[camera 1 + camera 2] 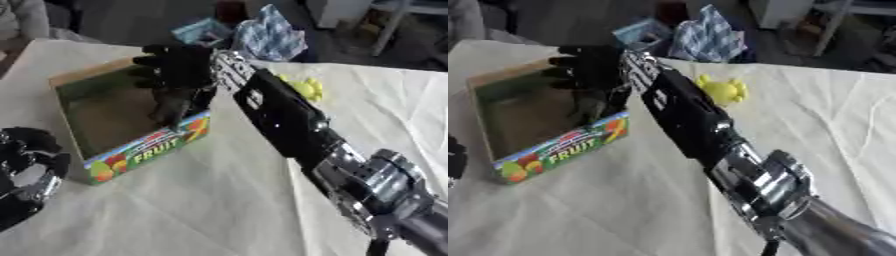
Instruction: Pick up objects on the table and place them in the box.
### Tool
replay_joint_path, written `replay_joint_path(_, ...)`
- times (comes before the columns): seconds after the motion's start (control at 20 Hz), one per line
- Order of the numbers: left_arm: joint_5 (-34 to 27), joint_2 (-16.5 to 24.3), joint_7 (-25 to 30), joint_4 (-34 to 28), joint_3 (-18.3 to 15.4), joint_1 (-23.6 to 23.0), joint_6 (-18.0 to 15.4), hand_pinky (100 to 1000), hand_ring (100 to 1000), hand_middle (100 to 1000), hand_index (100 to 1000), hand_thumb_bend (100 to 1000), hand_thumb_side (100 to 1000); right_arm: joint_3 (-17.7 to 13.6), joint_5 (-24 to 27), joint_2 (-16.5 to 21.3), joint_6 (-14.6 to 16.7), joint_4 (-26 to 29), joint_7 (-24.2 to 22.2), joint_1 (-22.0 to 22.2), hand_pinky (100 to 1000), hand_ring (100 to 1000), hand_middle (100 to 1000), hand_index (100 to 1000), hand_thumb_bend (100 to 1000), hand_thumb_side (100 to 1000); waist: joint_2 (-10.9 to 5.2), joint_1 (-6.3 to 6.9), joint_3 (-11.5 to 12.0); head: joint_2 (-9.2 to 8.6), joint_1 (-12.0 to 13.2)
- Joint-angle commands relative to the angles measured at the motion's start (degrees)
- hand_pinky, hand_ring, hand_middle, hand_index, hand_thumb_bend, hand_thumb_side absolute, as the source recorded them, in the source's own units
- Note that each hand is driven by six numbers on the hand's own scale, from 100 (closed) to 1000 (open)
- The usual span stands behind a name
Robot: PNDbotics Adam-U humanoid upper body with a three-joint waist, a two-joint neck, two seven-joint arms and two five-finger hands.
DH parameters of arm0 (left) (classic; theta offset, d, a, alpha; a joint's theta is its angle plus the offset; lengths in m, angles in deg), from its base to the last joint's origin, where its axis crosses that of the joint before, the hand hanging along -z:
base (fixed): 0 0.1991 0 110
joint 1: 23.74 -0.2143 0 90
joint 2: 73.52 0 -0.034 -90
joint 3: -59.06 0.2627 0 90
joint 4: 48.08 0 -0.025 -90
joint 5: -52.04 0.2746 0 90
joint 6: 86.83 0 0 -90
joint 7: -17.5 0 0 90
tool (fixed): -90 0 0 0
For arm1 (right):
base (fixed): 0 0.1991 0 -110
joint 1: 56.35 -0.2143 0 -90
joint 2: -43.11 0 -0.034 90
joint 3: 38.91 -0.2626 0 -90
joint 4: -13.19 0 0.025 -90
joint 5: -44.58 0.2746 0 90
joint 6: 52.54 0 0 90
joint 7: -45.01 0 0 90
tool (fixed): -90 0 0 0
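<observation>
My left hand [26, 175] sits idle at the lower left edge of the left eye view, fingers curled loosely with nothing in them that I can see. Across the cloth-covered surface [201, 200] my right arm runs up and leftward to the box [144, 150], the open cardboard carton with FRUIT printed on its near wall. My right hand [175, 67] is over the box's right side, fingers spread out above a dark, upright object [171, 107] that hangs into the interior; I cannot make out what it is. I judge this to be the release step. To do it well I would lower the object until it nears the box floor, keep it clear of the near wall, then keep my fingers spread and lift straight up so nothing catches the rim. Beyond my forearm, a yellow object [721, 90] lies on the surface, well apart from the box, likely next.
</observation>
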Motion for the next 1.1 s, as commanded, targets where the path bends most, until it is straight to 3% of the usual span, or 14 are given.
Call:
replay_joint_path(0.05,-0.2,0.52,-0.18,-0.78,-0.37,0.26,-0.08,534,617,568,655,374,100,0.24,2.22,1.75,8.78,1.37,8.19,-2.05,953,1000,1000,1000,443,570,-1.22,0.39,-0.14,-0.36,0.16)
replay_joint_path(0.75,0.06,1.2,-0.59,-0.46,-0.73,-0.53,-0.11,533,618,568,656,376,100,4.71,7.63,5.45,8.78,8.73,9.18,-3.3,979,1000,1000,1000,440,671,-2.4,-0.1,-2.02,0.34,1.31)
replay_joint_path(1.1,0.27,1.43,-1.02,-0.32,-1.13,-0.98,-0.19,533,619,568,656,377,100,5.56,10.43,9.38,8.78,11.7,10.22,-2.74,981,1000,1000,1000,440,684,-2.71,-0.25,-3.51,0.6,2.3)
